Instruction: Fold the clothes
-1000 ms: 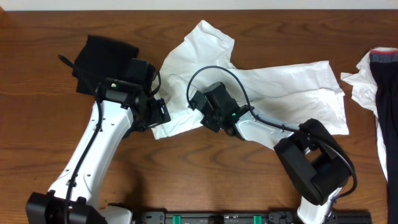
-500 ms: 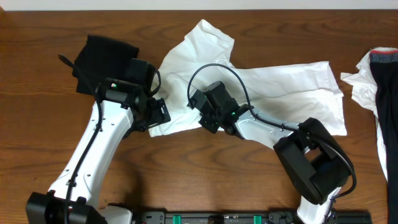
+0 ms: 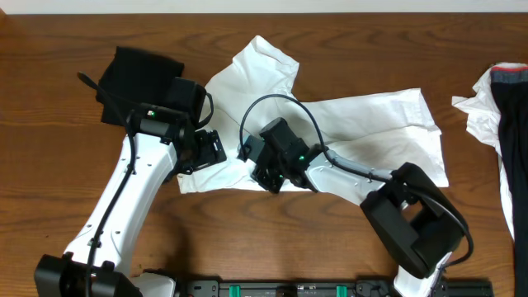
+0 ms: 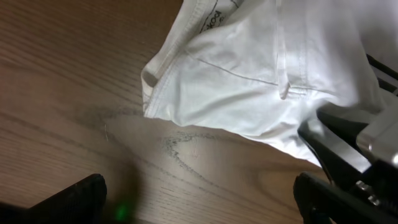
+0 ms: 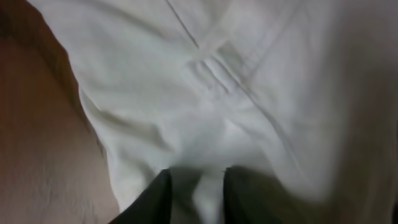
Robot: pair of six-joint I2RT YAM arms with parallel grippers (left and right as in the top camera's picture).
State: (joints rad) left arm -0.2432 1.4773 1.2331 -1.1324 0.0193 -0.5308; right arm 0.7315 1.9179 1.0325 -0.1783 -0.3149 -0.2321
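The crumpled shirt's (image 3: 371, 124) 8 o'clock edge is straddled by the right claw (image 5: 210, 186), grip untellable; the left claw (image 4: 199, 186) is held wide apart nearby, presumably for flattening.

I see the T-shirt (image 3: 363, 132) across the middle of the table (image 3: 49, 181), left gripper (image 3: 208, 151) at its left edge, right gripper (image 5: 210, 190) just beside, on its near edge, folded garment (image 3: 136, 76) far left, more garments (image 3: 505, 107) at right edge
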